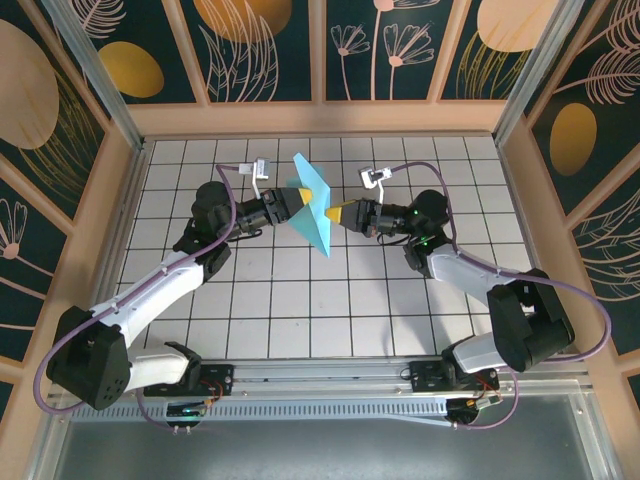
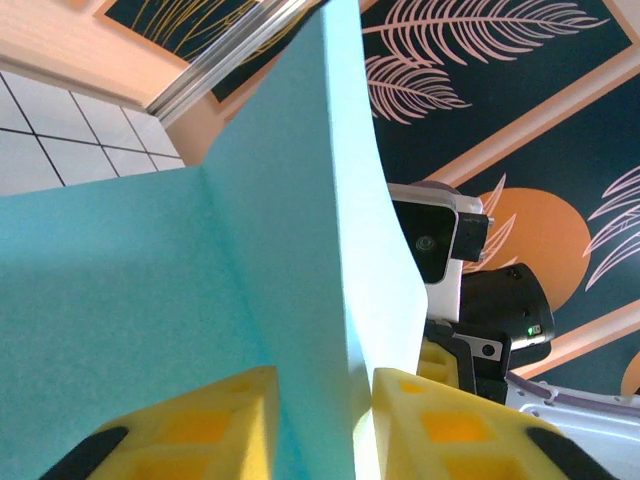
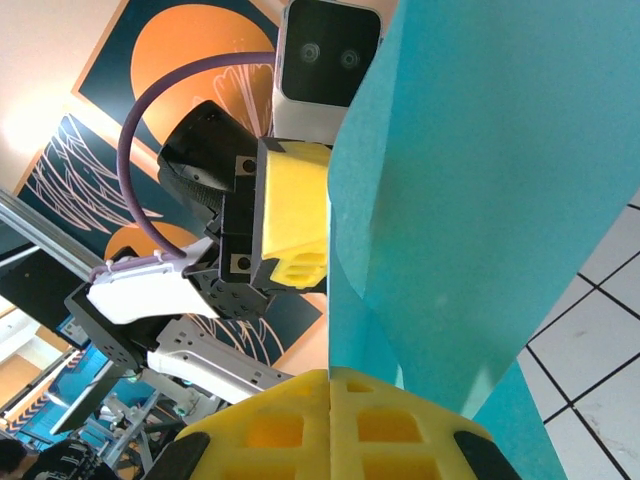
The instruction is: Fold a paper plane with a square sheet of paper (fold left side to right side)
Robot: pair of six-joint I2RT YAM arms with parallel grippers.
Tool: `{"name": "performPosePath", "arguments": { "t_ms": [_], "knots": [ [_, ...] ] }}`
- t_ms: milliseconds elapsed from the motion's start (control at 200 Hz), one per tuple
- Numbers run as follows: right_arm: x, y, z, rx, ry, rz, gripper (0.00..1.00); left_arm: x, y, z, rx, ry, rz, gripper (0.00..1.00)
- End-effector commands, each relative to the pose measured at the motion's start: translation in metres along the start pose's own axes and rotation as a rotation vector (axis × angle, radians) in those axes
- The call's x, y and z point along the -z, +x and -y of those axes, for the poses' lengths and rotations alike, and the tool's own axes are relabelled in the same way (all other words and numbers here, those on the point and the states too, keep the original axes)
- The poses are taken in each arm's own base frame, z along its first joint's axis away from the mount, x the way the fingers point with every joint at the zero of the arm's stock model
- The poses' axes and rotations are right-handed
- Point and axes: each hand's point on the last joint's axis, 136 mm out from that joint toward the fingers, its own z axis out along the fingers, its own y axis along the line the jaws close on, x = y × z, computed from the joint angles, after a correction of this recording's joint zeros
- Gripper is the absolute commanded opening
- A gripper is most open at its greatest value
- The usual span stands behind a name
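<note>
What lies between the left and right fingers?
The square sheet of paper, raised on edge, separates left fingers from right fingers; the top view shows it.

One sheet, two arms, one counter.

There is one square sheet of paper (image 1: 312, 205), teal-blue, and no second piece. Two robot arms stand at the near edge: the left arm (image 1: 150, 295) and the right arm (image 1: 470, 275). That makes two sets of jaws, the left jaws and the right jaws. Each set carries two yellow pads (image 2: 200, 430), four pads in all. Two white wrist cameras ride on the arms, the left camera (image 1: 262, 167) and the right camera (image 1: 377, 177). Two purple cables run along the arms, the left cable (image 1: 232, 167) and the right cable (image 1: 420, 164). One white-tiled counter (image 1: 300, 300) lies beneath everything.
</note>
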Motion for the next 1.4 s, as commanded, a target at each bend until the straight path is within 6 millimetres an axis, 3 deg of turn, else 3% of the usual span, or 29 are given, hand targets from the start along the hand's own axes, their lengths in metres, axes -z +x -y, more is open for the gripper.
{"name": "performPosePath", "arguments": {
  "t_ms": [0,370,711,976,1181,1396],
  "knots": [
    [-0.004,-0.004,-0.001,0.035,-0.003,0.001,0.0,-0.001,-0.01,0.018,-0.047,0.05,0.026,0.24],
    [-0.003,-0.005,0.005,0.028,0.034,0.007,0.0,0.001,-0.012,0.017,-0.049,0.033,0.042,0.1],
    [0.011,-0.013,0.003,0.084,0.149,0.06,0.31,0.001,-0.013,0.016,-0.049,0.032,0.054,0.07],
    [0.032,-0.001,0.016,0.073,0.315,0.081,0.69,-0.001,-0.015,0.018,-0.046,0.048,0.063,0.05],
    [0.027,0.016,0.018,0.024,0.29,0.052,0.79,-0.003,-0.017,0.019,-0.046,0.056,0.062,0.04],
    [0.01,0.016,0.007,0.033,0.215,0.042,0.8,-0.004,-0.017,0.018,-0.041,0.06,0.058,0.03]
  ]
}}
